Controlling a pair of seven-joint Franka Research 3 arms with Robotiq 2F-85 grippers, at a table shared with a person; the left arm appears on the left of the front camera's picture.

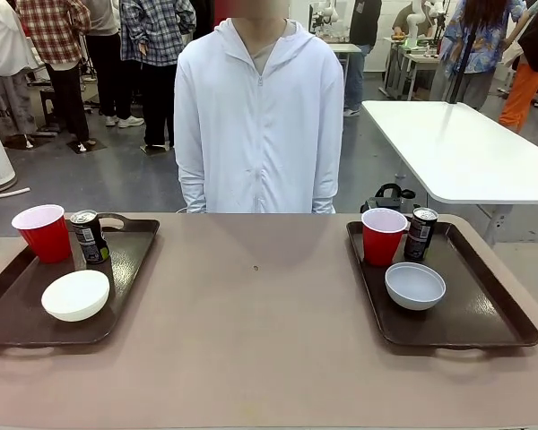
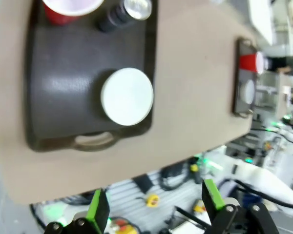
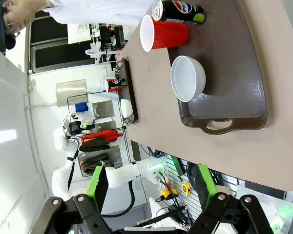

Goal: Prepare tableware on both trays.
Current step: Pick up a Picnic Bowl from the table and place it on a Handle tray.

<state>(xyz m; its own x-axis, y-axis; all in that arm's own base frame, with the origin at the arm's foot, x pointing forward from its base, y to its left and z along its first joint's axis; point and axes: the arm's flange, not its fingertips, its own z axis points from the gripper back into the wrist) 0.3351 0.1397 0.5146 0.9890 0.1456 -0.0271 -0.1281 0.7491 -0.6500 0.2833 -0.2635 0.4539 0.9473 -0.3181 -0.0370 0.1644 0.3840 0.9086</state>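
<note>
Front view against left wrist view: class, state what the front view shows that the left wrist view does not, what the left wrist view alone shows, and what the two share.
Front view alone: the person in a white zipped top standing at the table's far side, and the can on the right tray.

Left wrist view alone: the left gripper, its green-padded fingers apart with nothing between them, and cables and clutter below the table edge.

Shared: the left tray carrying a red cup, a dark can and the white bowl; the right tray.
</note>
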